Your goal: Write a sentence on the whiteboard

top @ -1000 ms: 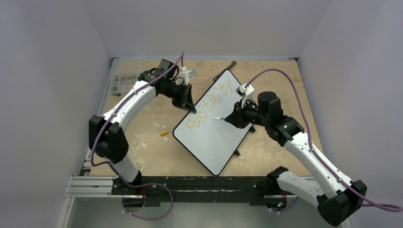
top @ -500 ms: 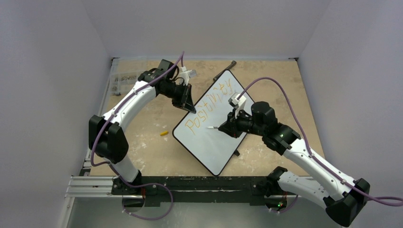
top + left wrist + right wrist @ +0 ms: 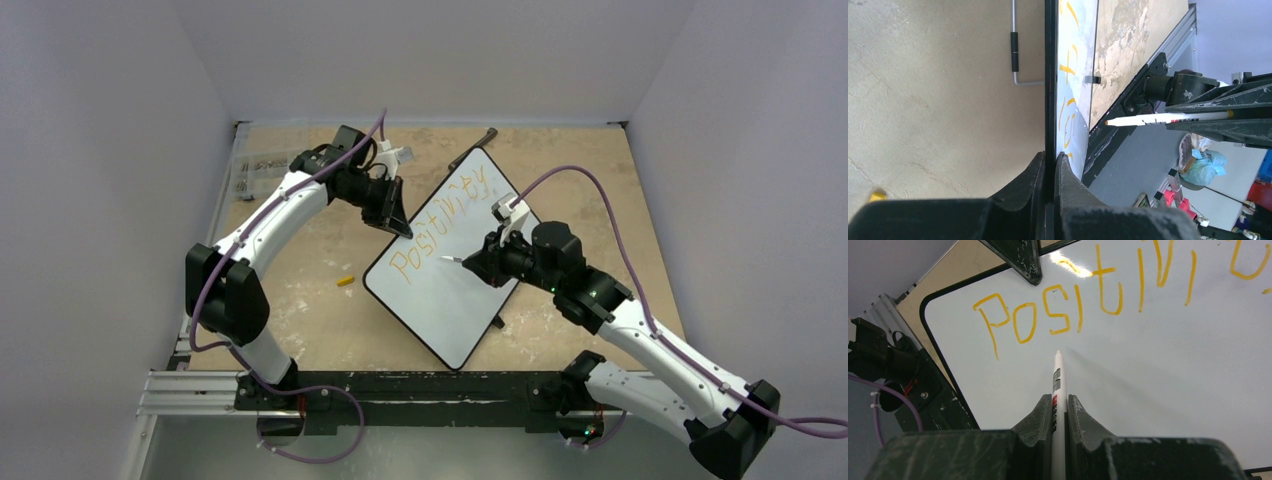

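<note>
The whiteboard (image 3: 445,300), a large white rectangle with rounded corners and a thin black frame, is set diagonally. Its long frame edge is pinched between the closed jaws of the left gripper (image 3: 400,225). Its writing face is turned toward the right gripper (image 3: 476,258), whose jaws are clamped on a white marker (image 3: 1057,380). One line of the sentence (image 3: 440,222) is written in orange-yellow along the edge held by the left jaws; "Positivity" can be read. This lettering lies just beyond the right jaws.
</note>
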Controlling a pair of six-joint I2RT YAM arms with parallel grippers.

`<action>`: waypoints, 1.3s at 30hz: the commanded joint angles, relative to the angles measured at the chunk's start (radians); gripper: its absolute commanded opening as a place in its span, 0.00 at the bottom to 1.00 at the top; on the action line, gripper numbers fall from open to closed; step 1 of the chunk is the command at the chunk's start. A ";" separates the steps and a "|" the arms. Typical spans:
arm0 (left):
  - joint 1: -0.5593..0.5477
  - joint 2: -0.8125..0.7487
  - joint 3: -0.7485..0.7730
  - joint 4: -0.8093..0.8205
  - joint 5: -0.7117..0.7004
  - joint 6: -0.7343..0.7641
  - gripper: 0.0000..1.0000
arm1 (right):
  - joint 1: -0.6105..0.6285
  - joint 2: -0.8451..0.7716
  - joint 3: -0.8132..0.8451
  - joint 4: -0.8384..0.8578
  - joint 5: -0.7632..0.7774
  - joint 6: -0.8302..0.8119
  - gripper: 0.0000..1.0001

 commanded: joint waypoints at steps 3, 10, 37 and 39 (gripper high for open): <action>-0.008 0.018 0.068 0.028 -0.078 -0.010 0.00 | 0.013 0.015 0.000 0.032 -0.001 0.023 0.00; -0.008 0.026 0.051 0.046 -0.086 -0.011 0.00 | 0.026 0.020 -0.014 0.056 -0.020 0.030 0.00; -0.007 0.008 0.040 0.068 -0.078 -0.024 0.00 | 0.073 0.104 0.011 0.072 -0.002 -0.003 0.00; -0.007 0.005 0.039 0.068 -0.078 -0.025 0.00 | 0.075 0.112 0.009 0.072 0.011 -0.001 0.00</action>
